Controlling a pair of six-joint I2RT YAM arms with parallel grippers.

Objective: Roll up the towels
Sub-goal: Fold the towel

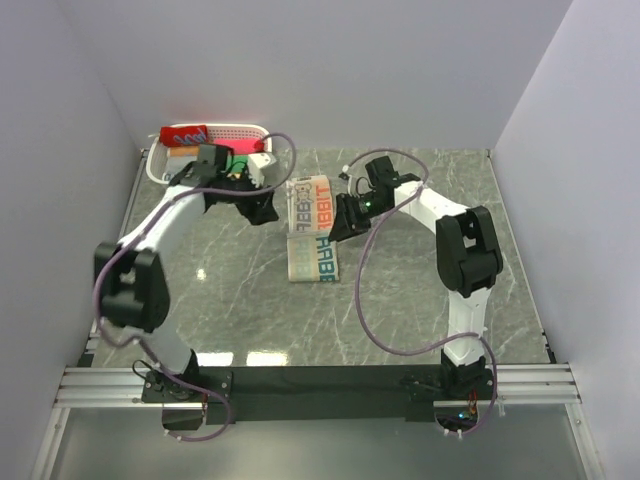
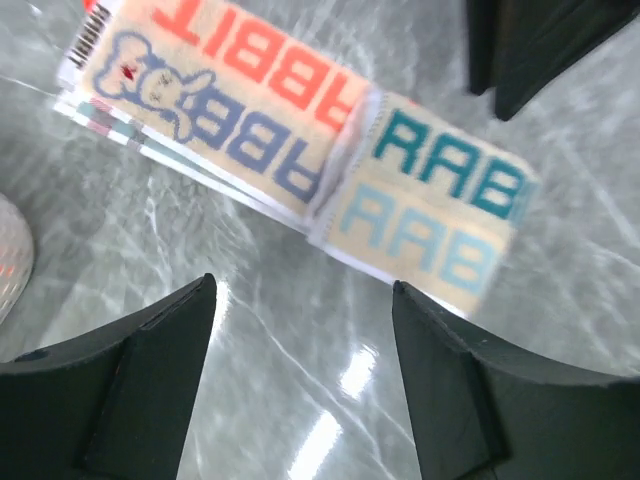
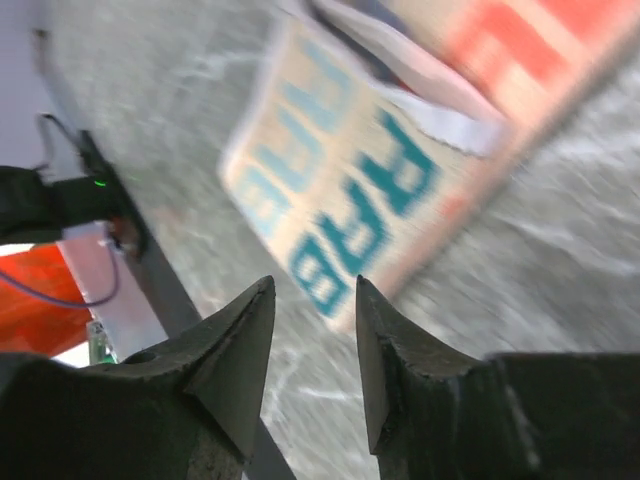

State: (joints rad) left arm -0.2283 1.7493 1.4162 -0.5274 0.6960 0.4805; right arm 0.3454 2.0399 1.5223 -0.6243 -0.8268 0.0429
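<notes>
cream towel point(image 1: 310, 228): flat unrolled strip, centre | red towel point(image 1: 187, 134): short roll, in white basket point(image 1: 243, 127), back left

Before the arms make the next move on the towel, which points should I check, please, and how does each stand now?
1. Left gripper open and empty: ok.
2. Right gripper open, no cloth between its jaws: ok.
3. Cream cloth towel with orange and teal letters rolled: not ok, it lies as a folded strip on the grey marble table.
4. Red rolled towel inside the white plastic basket: ok.
5. Cream towel's edges aligned: cannot tell, blurred.
</notes>
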